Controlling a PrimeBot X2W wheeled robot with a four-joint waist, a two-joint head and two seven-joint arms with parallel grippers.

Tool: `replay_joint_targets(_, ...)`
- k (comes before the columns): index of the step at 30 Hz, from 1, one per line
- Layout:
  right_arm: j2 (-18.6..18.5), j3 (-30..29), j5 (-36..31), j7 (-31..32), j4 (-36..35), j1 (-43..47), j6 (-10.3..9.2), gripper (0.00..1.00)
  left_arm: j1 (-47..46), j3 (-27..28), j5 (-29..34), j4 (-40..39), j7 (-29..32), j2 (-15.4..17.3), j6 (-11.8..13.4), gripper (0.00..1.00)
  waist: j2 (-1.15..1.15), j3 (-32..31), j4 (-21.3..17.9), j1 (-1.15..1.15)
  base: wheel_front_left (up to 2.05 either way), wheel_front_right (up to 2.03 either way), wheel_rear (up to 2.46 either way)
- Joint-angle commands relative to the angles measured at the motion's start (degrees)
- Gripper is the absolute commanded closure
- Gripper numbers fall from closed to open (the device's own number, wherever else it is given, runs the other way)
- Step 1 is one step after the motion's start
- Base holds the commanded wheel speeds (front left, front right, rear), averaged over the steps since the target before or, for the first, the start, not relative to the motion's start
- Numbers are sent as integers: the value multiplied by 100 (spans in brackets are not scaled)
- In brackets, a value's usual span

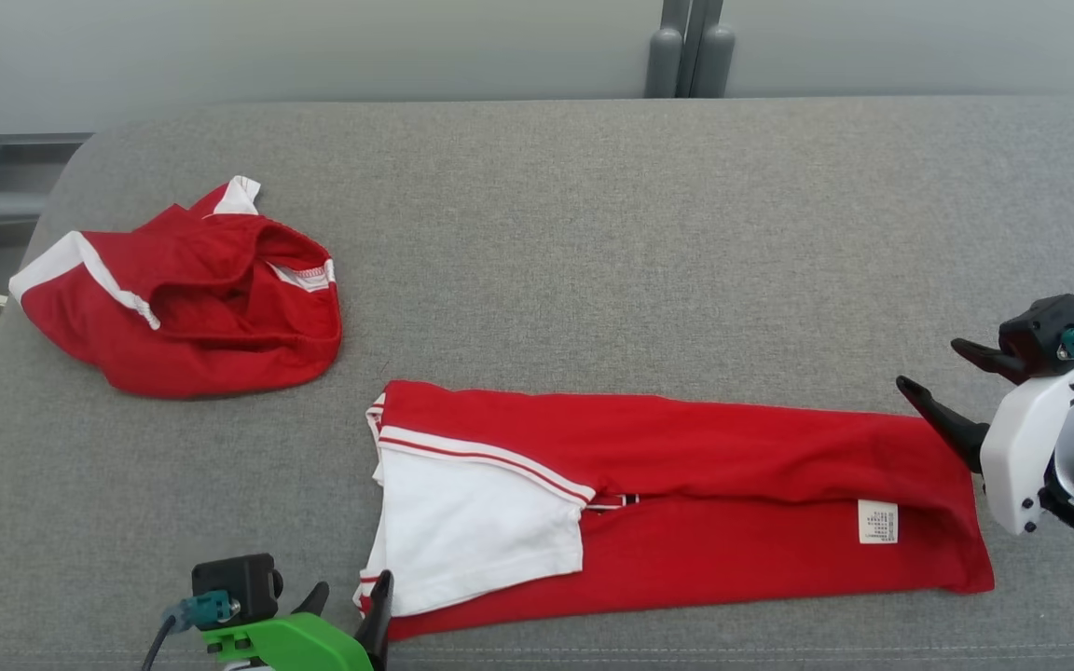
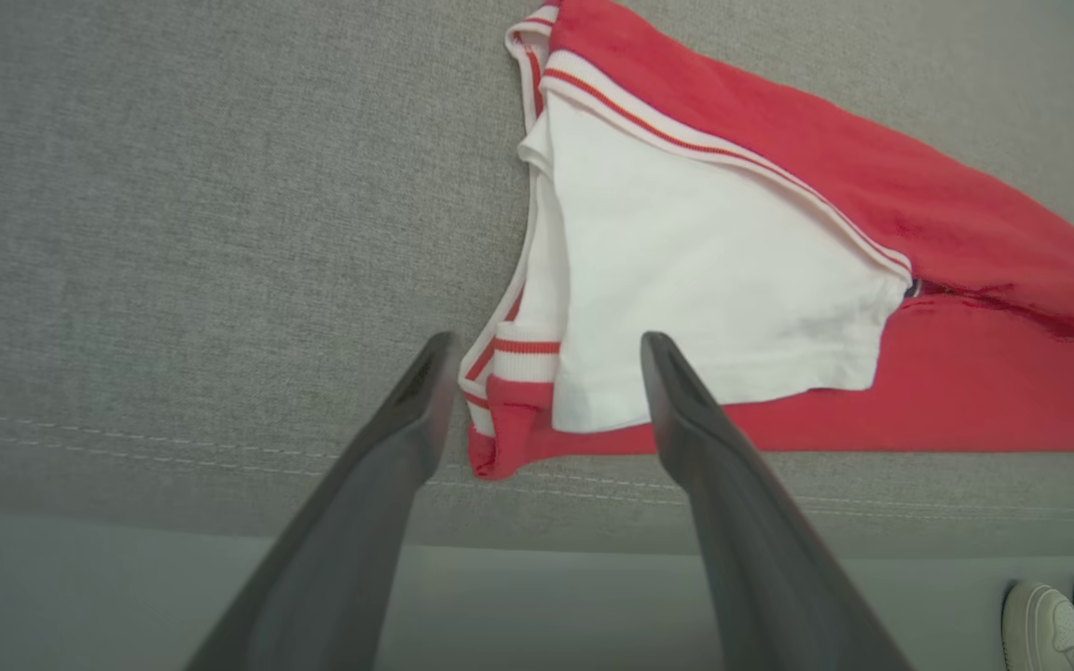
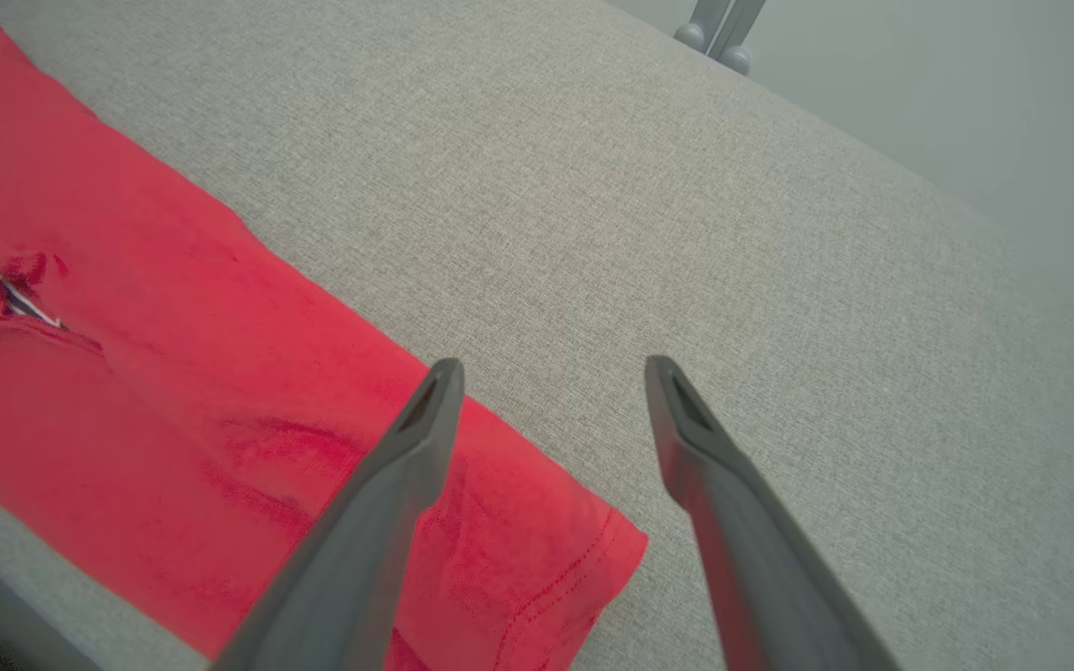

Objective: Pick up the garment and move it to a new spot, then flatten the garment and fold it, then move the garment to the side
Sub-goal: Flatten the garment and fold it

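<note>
Between the two dark fingers of the left gripper [image 2: 546,340], which stand wide apart with nothing in them, lies the near corner of the folded garment [image 1: 686,485]: its red-and-white striped cuff [image 2: 509,359] and the hem of its white sleeve [image 2: 714,261]. The fingertips hang right at the cloth's edge; whether they touch it I cannot tell. From there the shirt runs as a long red band along the front edge of the grey padded table [image 1: 593,233] toward the right gripper [image 1: 929,363]. That one's fingers are spread wide too, and empty. In its own wrist view the red end of the garment lies under one finger, and the other is over bare grey cloth. A small white label [image 1: 877,522] sits on the red fabric near that end. Well beyond the left fingers, farther back on the table, a second red and white garment [image 1: 192,308] lies crumpled in a heap, apart from the folded one. Below the table edge, off to one side of the left fingers, a person's white shoes [image 2: 1059,624] stand on the floor.
</note>
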Motion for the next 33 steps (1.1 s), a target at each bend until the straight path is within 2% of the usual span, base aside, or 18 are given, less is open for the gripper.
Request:
replay_joint_targets(1, 36, -37, -52, -46, 19, 99, -9, 0, 92, -1, 47, 23, -21, 41, -11, 0, 0, -90, 10, 0, 0, 0, 0)
replay_joint_targets(5, 516, -644, -293, -290, 140, 581, -9, 0, 130, 29, 109, 143, -235, 80, -89, 0, 0, -237, 9, 0, 0, 0, 0)
replay_joint_targets(9, 1027, -1321, -516, -456, 201, 1045, -10, 0, 90, 47, 271, 228, -644, 195, -333, 0, 0, -376, 13, 0, 0, 0, 0)
replay_joint_targets(14, 1797, -2313, -822, -682, 224, 1671, -9, 0, 33, 217, 409, 313, -1460, 163, -590, 0, 0, -557, 33, 0, 0, 0, 0)
replay_joint_targets(21, 2939, -3512, -1353, -986, -6, 2404, -7, 0, 50, 522, 503, 468, -2530, 18, -725, 0, 0, -721, 63, 0, 0, 0, 0)
replay_joint_targets(28, 3886, -4312, -1793, -1232, -358, 2839, -7, 0, 24, 905, 534, 708, -2916, -165, -722, 0, 0, -839, 122, 0, 0, 0, 0)
replay_joint_targets(33, 4250, -4598, -1966, -1283, -494, 2984, -6, 0, 7, 1134, 483, 939, -2971, -258, -822, 0, 0, -912, 148, 0, 0, 0, 0)
